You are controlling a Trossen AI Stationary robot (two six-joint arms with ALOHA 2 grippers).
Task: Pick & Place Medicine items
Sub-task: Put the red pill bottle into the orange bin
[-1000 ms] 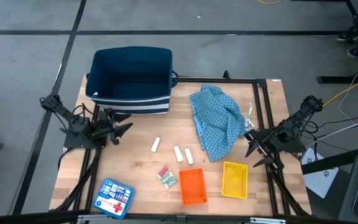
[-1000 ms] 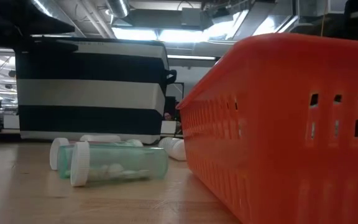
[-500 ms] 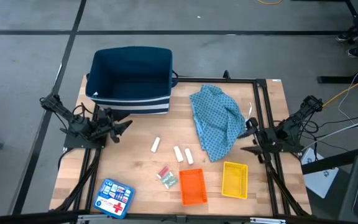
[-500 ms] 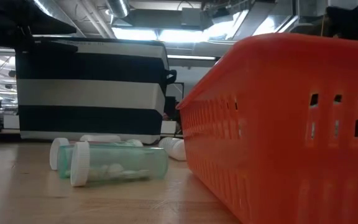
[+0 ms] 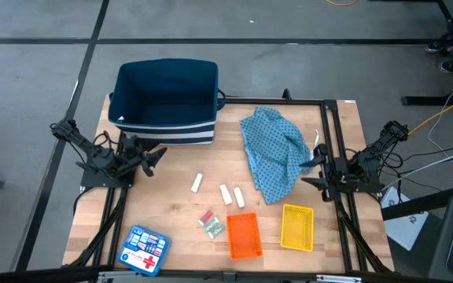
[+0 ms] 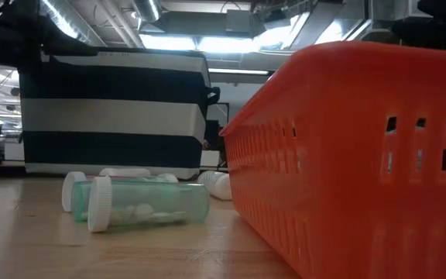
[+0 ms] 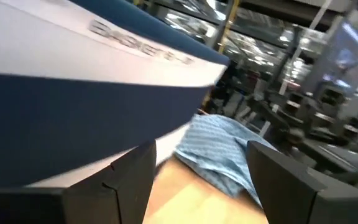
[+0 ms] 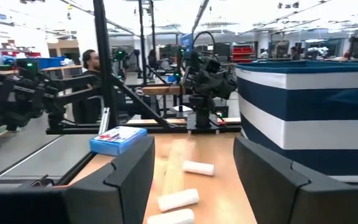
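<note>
Three white sticks [image 5: 197, 183] lying on the wooden table [image 5: 171, 236] near its middle, one apart toward the left arm, two [image 5: 233, 195] side by side just beside the blue patterned cloth [image 5: 276, 152]; seen also in the right wrist view as white cylinders [image 8: 198, 167]. Nearer the front edge, tiny red and greenish packets [image 5: 209, 222] just beside the orange tray [image 5: 244, 235], with a yellow tray [image 5: 296, 226] next to that; at table height, clear capped vials [image 6: 145, 204] lying on their sides beside the orange wall. Left gripper [image 5: 154, 154] hovering at the left edge in front of the navy-and-white striped basket [image 5: 166, 98], fingers [image 7: 117, 186] spread wide, nothing between them. Right gripper [image 5: 311, 174] at the right edge beside the cloth, fingers [image 8: 126, 180] parted, holding nothing. Dark grey lettering on the basket rim too blurred to read. Blue box [image 5: 145, 250] with a red cross at the front left corner, its small print illegible.
</note>
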